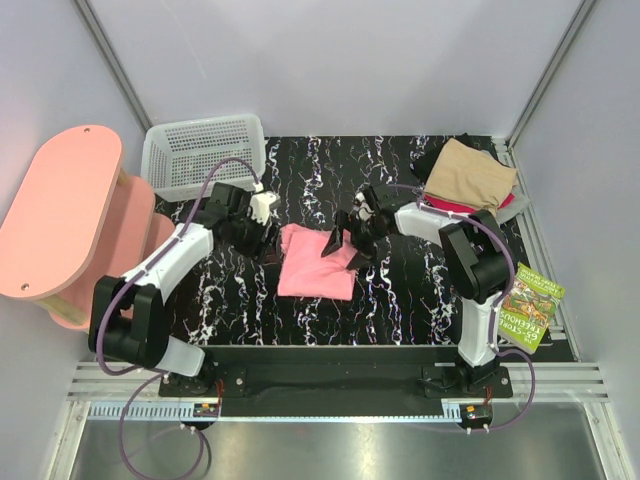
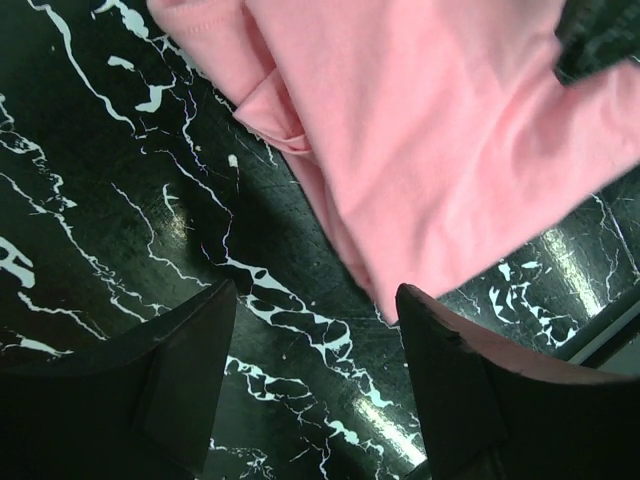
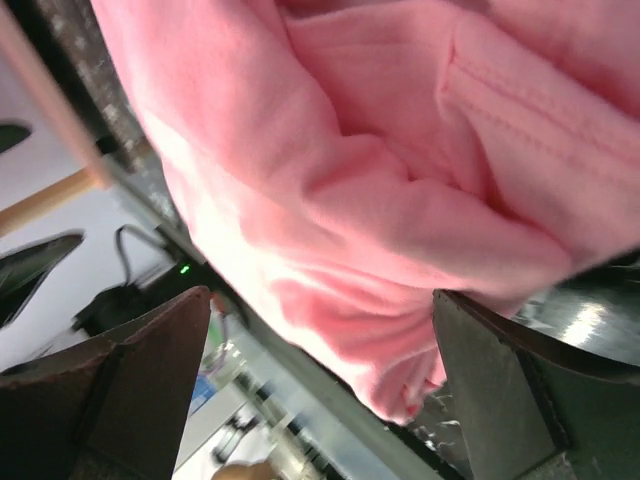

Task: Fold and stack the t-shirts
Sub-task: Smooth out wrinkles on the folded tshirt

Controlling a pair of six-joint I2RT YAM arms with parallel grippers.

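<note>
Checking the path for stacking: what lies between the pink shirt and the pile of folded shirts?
Top view: only the right arm, over bare tabletop, from near the pile of folded shirts to the right gripper at the pink shirt.

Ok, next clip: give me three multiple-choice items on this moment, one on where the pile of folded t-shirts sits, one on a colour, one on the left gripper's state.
1. The pile of folded cloth t-shirts lies on the black white-veined table at:
A its far right corner
B its near left corner
C its centre

2. The top shirt of that pile is:
A black
B tan
C blue

3. The black two-finger left gripper is:
A shut on cloth
B shut on nothing
C open

Key:
1 A, the top view shows the pile at the far right corner.
2 B, a tan layer covers the rest of the pile.
3 C, the left wrist view shows its fingers wide apart with bare table between them.
</note>
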